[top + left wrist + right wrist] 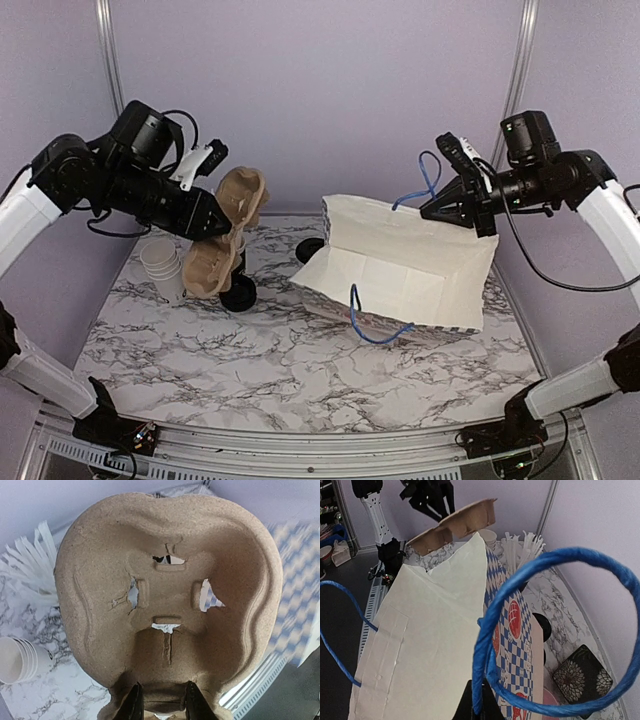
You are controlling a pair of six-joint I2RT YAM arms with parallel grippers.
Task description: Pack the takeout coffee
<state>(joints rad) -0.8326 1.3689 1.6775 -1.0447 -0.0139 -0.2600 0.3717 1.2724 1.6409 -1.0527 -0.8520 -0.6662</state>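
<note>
My left gripper (220, 230) (164, 702) is shut on the rim of a brown pulp cup carrier (228, 235) (165, 590), which hangs on edge above the table's left side. The right gripper (428, 212) (479, 705) is shut on one blue handle (520, 605) of a white paper bag (400, 270) (420, 640). The bag lies on its side, its mouth held up. Of the takeout coffee I see only round black lids by the bag's far side (542, 625) (310, 248). The cup bodies are hidden.
A nested stack of plain white cups (160, 265) (17, 660) stands at the left. White straws (30, 565) (520, 550) stand behind the carrier, over a black base (238, 293). A dark flower-patterned object (580, 672) lies behind the bag. The second blue handle (365, 320) sticks out from the bag's near rim.
</note>
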